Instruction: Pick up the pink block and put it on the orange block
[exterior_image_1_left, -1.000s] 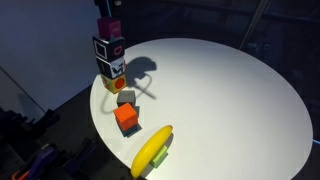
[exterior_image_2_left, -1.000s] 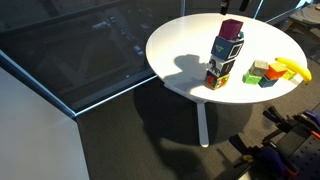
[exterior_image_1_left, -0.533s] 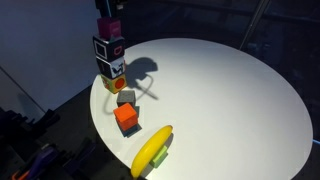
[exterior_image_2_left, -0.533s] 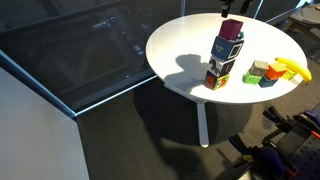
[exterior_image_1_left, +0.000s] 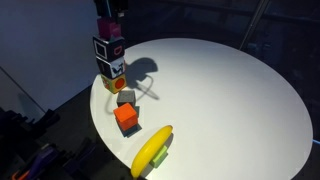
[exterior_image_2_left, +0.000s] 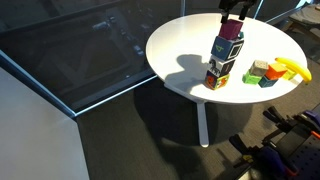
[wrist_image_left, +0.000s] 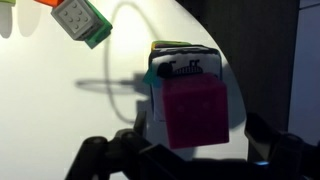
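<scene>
The room is dim, yet the white tabletop (exterior_image_1_left: 230, 90) shines bright under overhead light and is nearly washed out in the wrist view. In both exterior views the stack (exterior_image_1_left: 108, 55) throws a soft-edged shadow onto the tabletop beside it. In the wrist view the pink block (wrist_image_left: 195, 110) is blurred, too near the lens.
</scene>
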